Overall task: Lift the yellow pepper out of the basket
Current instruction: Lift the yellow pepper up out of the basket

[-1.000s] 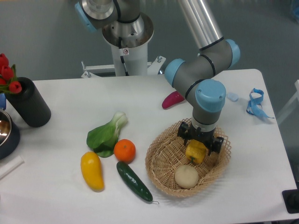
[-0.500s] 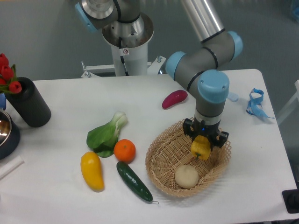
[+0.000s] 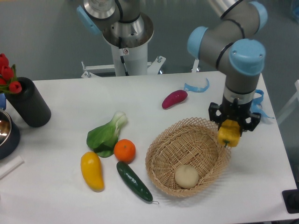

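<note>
While the arm reaches down over the right side of the table, the gripper (image 3: 231, 129) has its two dark fingers closed narrowly on the yellow pepper (image 3: 228, 134), one finger on each side of the fruit's upper part. That pepper hangs clear of the wicker, raised above the right rim of the basket (image 3: 161, 147) and partly overlapping that rim in this view. Its long axis runs roughly vertical with a slight tilt, and a small green stem shows at its lower end. Inside the basket lies a round beige ball (image 3: 187, 176), near the front wall. Left of the basket on the white table (image 3: 70, 100) sit a dark green cucumber (image 3: 133, 181), an orange (image 3: 124, 150) and a long yellow fruit (image 3: 92, 170).
</note>
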